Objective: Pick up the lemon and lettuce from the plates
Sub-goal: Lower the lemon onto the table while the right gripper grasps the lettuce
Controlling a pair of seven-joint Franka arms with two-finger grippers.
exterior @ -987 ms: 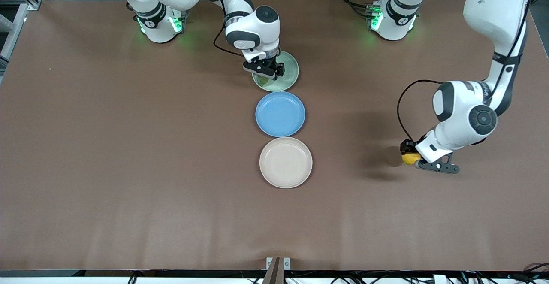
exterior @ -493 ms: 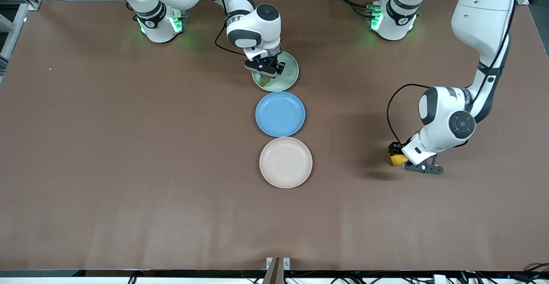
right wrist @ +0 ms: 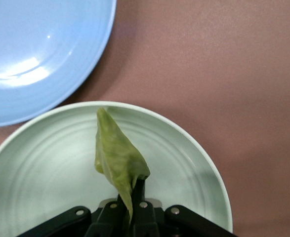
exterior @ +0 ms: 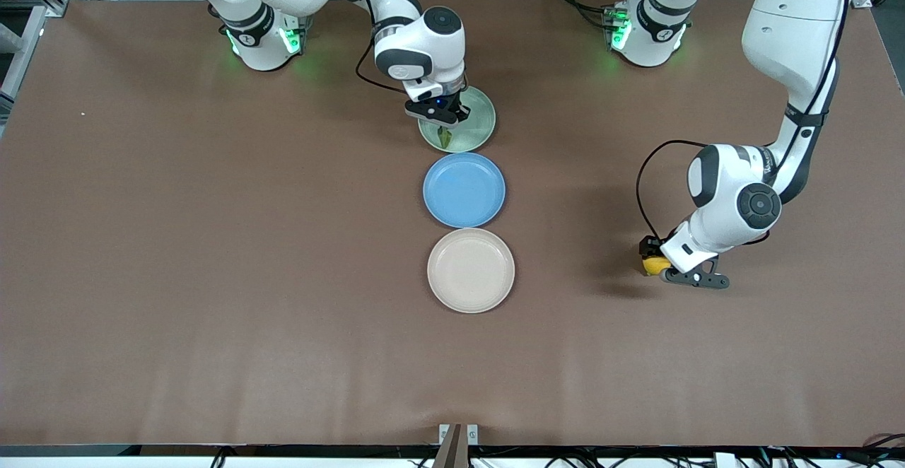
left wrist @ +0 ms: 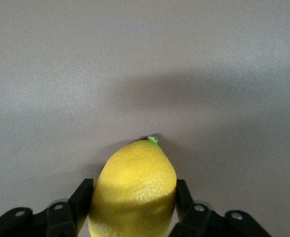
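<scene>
The right gripper [exterior: 440, 116] is pinching the crinkled green lettuce leaf [right wrist: 119, 159] over the mint plate [exterior: 475, 134]; the left gripper [exterior: 654, 264] is clamping the yellow oval lemon [left wrist: 134, 190] above bare surface [exterior: 212, 242]. Only the lemon pick appears done.

Bright yellow lemon [left wrist: 134, 190], green lettuce [right wrist: 118, 158], mint plate [exterior: 477, 125], blue plate [exterior: 464, 190], beige plate [exterior: 471, 270], brown table [exterior: 212, 242]

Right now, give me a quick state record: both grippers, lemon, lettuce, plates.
left gripper: shut on the lemon, low over bare table toward the left arm's end
right gripper: shut on the lettuce, over the mint green plate
lettuce: pinched in the gripper, not lifted yet
blue plate: nothing on it, between the other two
beige plate: nothing on it, nearest the front camera
</scene>
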